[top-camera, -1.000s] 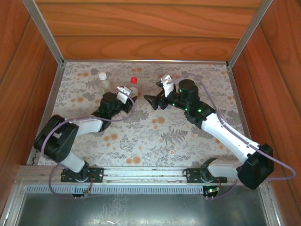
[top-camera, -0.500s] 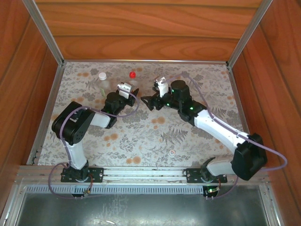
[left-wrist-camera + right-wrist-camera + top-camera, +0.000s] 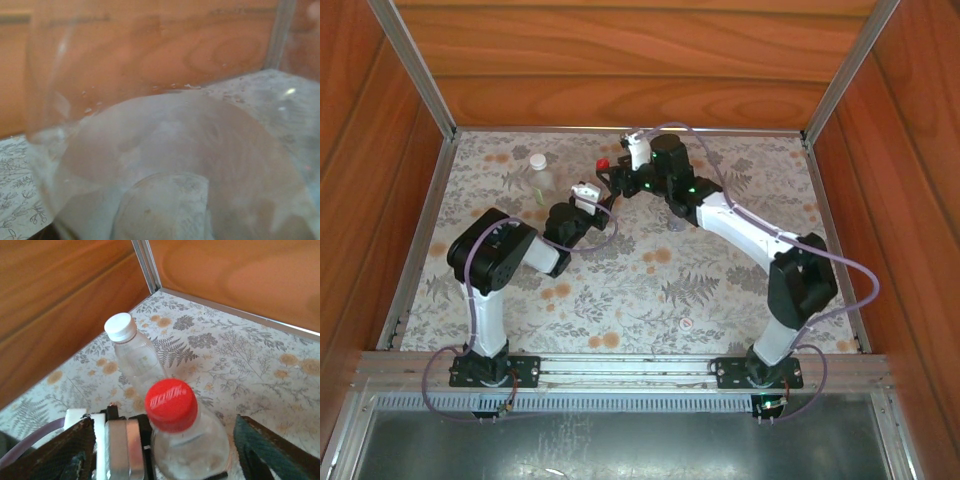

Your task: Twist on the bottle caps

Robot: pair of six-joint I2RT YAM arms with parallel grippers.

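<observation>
Left end effector [image 3: 592, 192]: clenched on the red-capped bottle [image 3: 192, 447], low on its left side; seen in the right wrist view as a white and silver block pressed against the clear wall. In its own wrist view the clear plastic sat right against the lens, blurred.

Right end effector [image 3: 614, 180]: released. Reached in from the right at the far middle of the table [image 3: 700, 290], with its dark fingers [image 3: 60, 450] spread on either side of the same bottle and a clear gap to the plastic on each side, touching nothing.

Red cap [image 3: 170, 405]: sat on the neck of the held bottle, level and centred between the spread fingers. Whether threaded down or just resting, could not be told.

Red-capped bottle: upright at the far middle of the table, between the two end effectors, its shoulders clear and bare. Whether its base touched the table was hidden.

White cap [image 3: 120, 327]: on top of the white-capped bottle [image 3: 139, 362].

White-capped bottle: upright on the far left of the table, left of the held one and well apart from both end effectors – clear, plain, untouched.

Surroundings: flower-and-fern patterned table, closed in by wooden walls [image 3: 620, 70] on the left, right and far sides.
</observation>
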